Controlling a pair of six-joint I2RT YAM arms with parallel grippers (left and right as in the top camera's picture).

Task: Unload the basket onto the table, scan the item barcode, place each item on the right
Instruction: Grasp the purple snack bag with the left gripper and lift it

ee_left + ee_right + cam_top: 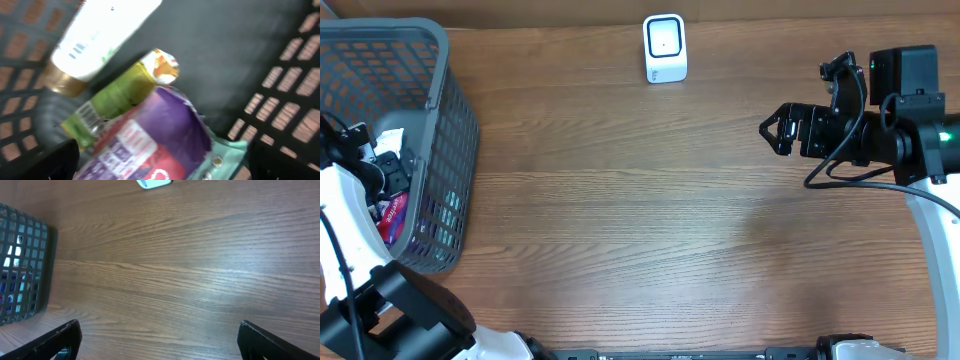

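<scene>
A grey plastic basket stands at the left end of the wooden bench, and the goods to be scanned all lie inside it. The left hand reaches down into the basket from the near side with its jaws spread wide and nothing between them. From the left wrist camera the two dark fingers show at the bottom corners, and the goods lie on the basket floor below and between them, though the picture is blurred. A white bottle with a gold cap lies at the top left, tilted across the corner. Just beside it, touching its cap end, is a green packet lying slantwise, with a barcode showing near its lower left end. A purple packet with white and red print lies partly over the green one, and a pale teal edge sticks out to its right. None of these is gripped. A small white scanner stands upright at the far edge of the bench near the middle, well apart from the basket. The right hand hangs over the right side of the bench, pointing left toward the middle, jaws fully spread and empty. Its wrist camera shows bare wood between its fingers, the basket at the left edge and the scanner just at the top.
</scene>
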